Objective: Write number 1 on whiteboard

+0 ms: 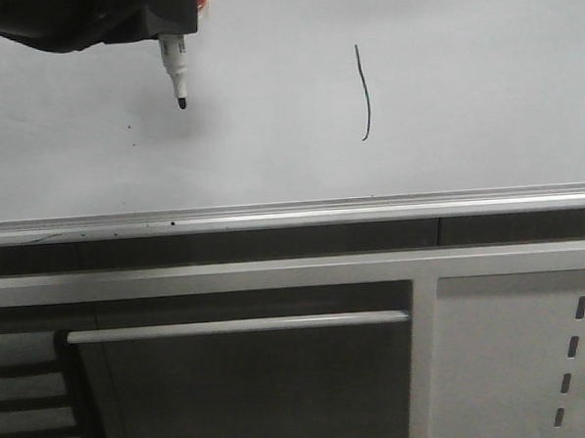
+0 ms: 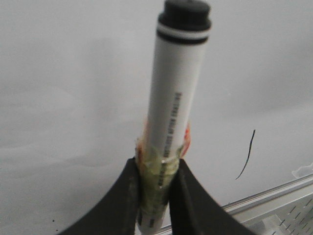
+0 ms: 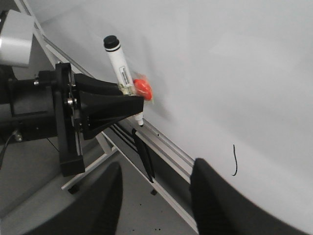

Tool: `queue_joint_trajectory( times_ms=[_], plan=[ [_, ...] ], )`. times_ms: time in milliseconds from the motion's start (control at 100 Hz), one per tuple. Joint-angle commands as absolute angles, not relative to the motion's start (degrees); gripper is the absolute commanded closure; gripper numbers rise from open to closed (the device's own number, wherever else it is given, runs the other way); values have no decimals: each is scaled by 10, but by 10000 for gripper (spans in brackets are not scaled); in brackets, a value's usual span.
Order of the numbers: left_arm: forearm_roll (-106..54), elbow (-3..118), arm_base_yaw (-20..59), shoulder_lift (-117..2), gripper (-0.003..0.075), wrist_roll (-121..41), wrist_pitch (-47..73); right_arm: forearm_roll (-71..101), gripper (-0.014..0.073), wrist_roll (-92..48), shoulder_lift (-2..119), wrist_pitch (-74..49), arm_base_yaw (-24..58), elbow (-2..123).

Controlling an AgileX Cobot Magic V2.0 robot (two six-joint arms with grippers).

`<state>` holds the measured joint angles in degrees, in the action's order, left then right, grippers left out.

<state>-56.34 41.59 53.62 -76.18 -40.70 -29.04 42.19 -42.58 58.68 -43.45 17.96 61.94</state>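
- Since the whiteboard [image 1: 463, 92] fills most of your front view, start there: it is a pale board with a silver rail along its lower edge, and below it sits a grey metal panel [image 1: 521, 364] with slots.
- Next in size is your left arm, coming in at the upper left of the front view. Its left tool [image 2: 155, 196] is clamped on a marker [image 2: 173, 112], the two dark fingers [image 2: 122, 200] pressed against a taped part of the barrel.
- Your right tool [image 3: 154, 196] shows only as two dark fingers in its own wrist view, standing wide apart with nothing between them; it does not appear in the front view.
- That marker points tip-down in the front view, its black tip [image 1: 182, 104] over a bare part of the board, well apart from the stroke. Whether the tip touches the surface you cannot tell from these views.
- Smallest is the number 1 [image 1: 363, 93]: a thin black, slightly curved vertical stroke near the middle of the board, right of the marker and above the rail. It also shows in both wrist views.
- By my reading, the writing itself is done: one complete stroke stands on the board. What seems left for you is only to draw the arm clear.
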Motion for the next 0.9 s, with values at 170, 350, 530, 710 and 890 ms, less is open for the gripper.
queue_joint_trajectory(
  times_ms=[170,350,530,710,890],
  plan=[
    [-537,440,529,-771,741,-380,-351,443,302,-426,576,-407,175,638],
    [-532,451,529,-787,741,-380,-359,443,302,-426,576,-407,175,638],
    [-534,471,528,-804,741,-380,-367,443,302,-426,576,-410,175,638],
    [-544,472,514,-816,741,-380,-369,443,302,-426,576,-415,175,638],
    [-547,472,500,-817,741,-380,-372,443,302,-426,576,-415,175,638]
  ],
)
